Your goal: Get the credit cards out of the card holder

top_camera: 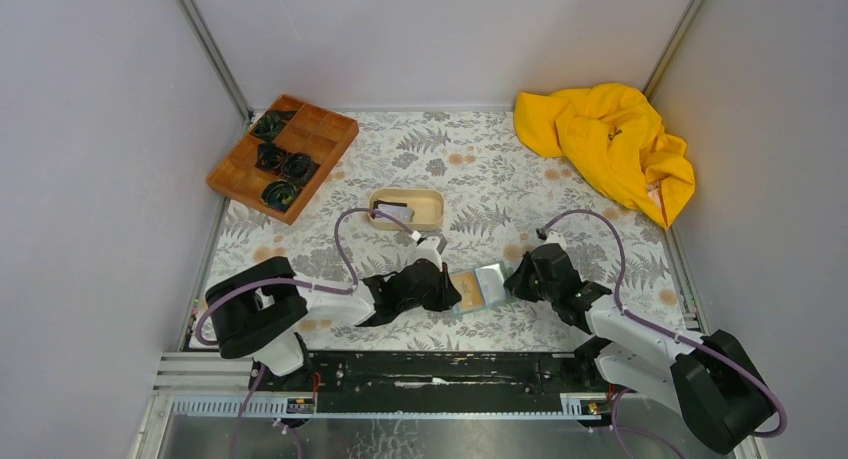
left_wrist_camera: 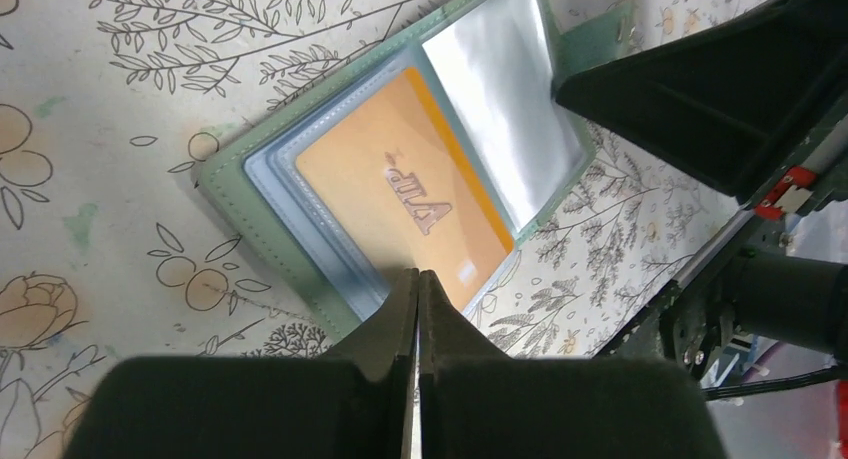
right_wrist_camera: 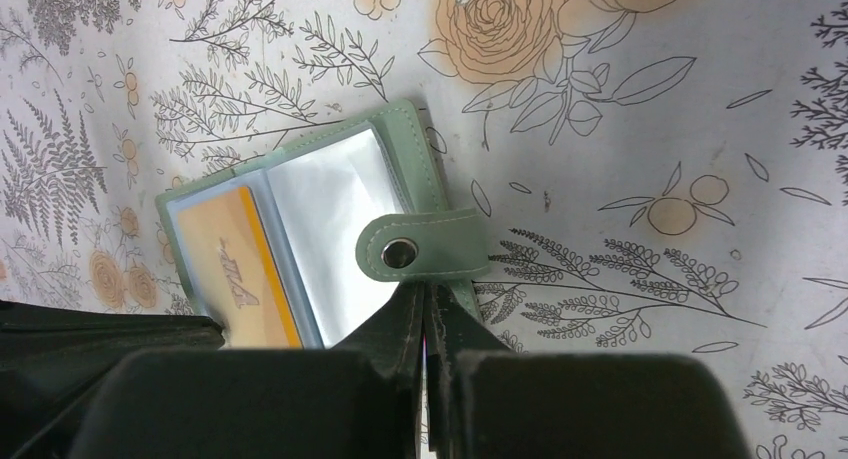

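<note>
The card holder (top_camera: 481,286) lies open on the flowered table between my two grippers; it also shows in the left wrist view (left_wrist_camera: 262,179) and the right wrist view (right_wrist_camera: 330,194). A tan-orange credit card (top_camera: 469,293) marked VIP (left_wrist_camera: 400,194) (right_wrist_camera: 235,269) sits in the clear sleeve of its left half. The right half's sleeve looks whitish with glare. My left gripper (top_camera: 455,291) (left_wrist_camera: 418,275) is shut, tips at the orange card's near edge. My right gripper (top_camera: 512,282) (right_wrist_camera: 425,285) is shut, tips at the holder's snap strap (right_wrist_camera: 440,251).
A beige oval tray (top_camera: 432,205) behind the holder has a small whitish and dark thing (top_camera: 388,216) in it. A brown wooden compartment tray (top_camera: 335,129) with dark coiled items is at the back left. A yellow cloth (top_camera: 610,144) is at the back right. Walls enclose the table.
</note>
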`<state>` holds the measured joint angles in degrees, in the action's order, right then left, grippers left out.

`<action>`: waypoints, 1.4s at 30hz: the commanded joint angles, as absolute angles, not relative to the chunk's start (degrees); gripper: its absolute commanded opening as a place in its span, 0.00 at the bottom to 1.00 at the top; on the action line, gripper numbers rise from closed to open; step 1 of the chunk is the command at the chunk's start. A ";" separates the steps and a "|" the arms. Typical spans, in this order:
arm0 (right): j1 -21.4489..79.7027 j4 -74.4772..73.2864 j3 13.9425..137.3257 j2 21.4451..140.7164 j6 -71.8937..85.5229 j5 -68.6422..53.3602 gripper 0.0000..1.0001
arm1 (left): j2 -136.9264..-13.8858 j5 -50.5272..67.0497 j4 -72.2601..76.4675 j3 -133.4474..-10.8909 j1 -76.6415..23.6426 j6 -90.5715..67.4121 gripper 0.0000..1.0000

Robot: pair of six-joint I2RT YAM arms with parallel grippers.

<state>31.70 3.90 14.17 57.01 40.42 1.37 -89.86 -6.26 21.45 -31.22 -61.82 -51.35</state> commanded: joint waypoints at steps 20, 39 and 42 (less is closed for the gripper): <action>31.48 17.52 15.84 57.36 30.16 -17.37 0.44 | -95.31 -10.53 25.70 -28.85 -61.92 -54.01 0.00; 33.24 22.86 18.93 75.65 26.71 -24.71 0.41 | -92.70 -10.41 26.04 -26.64 -61.90 -53.83 0.00; 33.47 25.92 18.12 78.05 27.99 -27.43 0.40 | -90.82 -10.85 24.34 -26.95 -61.89 -53.00 0.00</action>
<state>32.53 22.55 17.78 75.13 28.71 -23.55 -92.33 -8.64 30.61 -28.47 -61.84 -54.89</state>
